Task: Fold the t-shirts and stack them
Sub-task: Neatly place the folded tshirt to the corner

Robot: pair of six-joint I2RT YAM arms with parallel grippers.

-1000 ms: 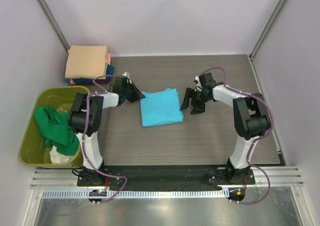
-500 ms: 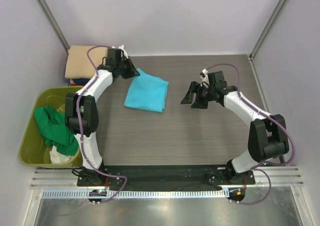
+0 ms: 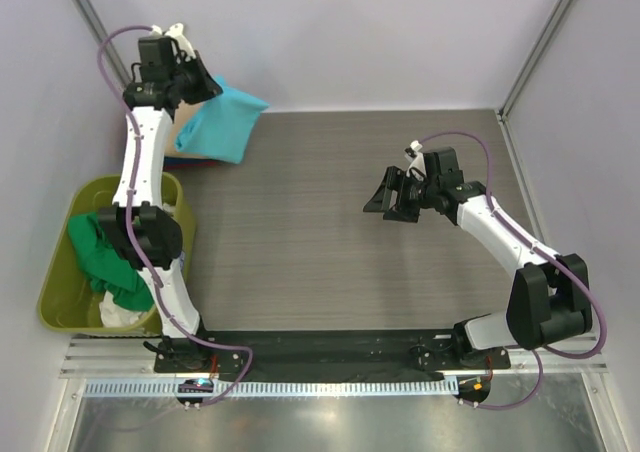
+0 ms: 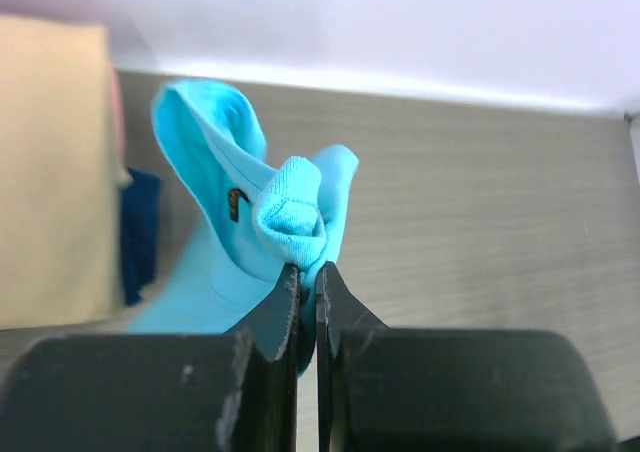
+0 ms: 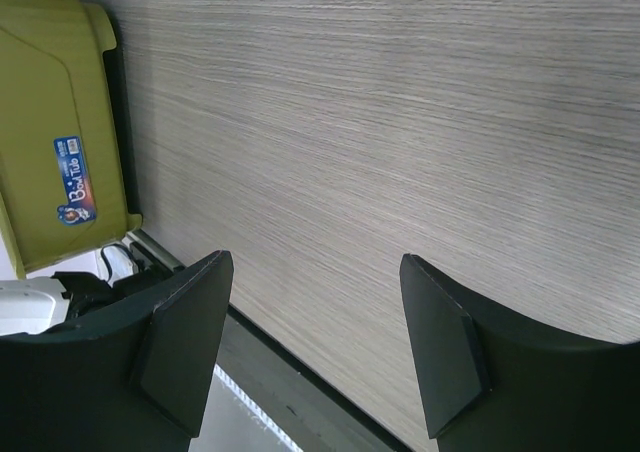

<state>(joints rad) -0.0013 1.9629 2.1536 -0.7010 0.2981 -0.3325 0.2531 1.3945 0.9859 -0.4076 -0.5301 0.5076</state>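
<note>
My left gripper point(image 3: 207, 85) is shut on a bunched edge of the bright turquoise t-shirt point(image 3: 226, 122). It holds the shirt in the air at the back left, hanging over the stack of folded shirts. In the left wrist view the fingertips point(image 4: 308, 274) pinch the turquoise cloth point(image 4: 262, 217). Beside it lie the tan top shirt point(image 4: 50, 172), a dark blue one point(image 4: 140, 237) and a pink edge point(image 4: 118, 122). A sliver of the tan stack point(image 3: 179, 135) shows in the top view. My right gripper point(image 3: 386, 200) point(image 5: 315, 342) is open and empty above the bare table.
An olive-yellow bin point(image 3: 57, 292) stands at the left, holding a green shirt point(image 3: 108, 257) and a white one point(image 3: 120, 315). It also shows in the right wrist view point(image 5: 50, 122). The grey wood table point(image 3: 330, 262) ends at walls behind and at both sides.
My left gripper has lifted the turquoise shirt off the table's middle and carried it up and back-left over the stack. The right gripper has risen higher above the table and stays open.
</note>
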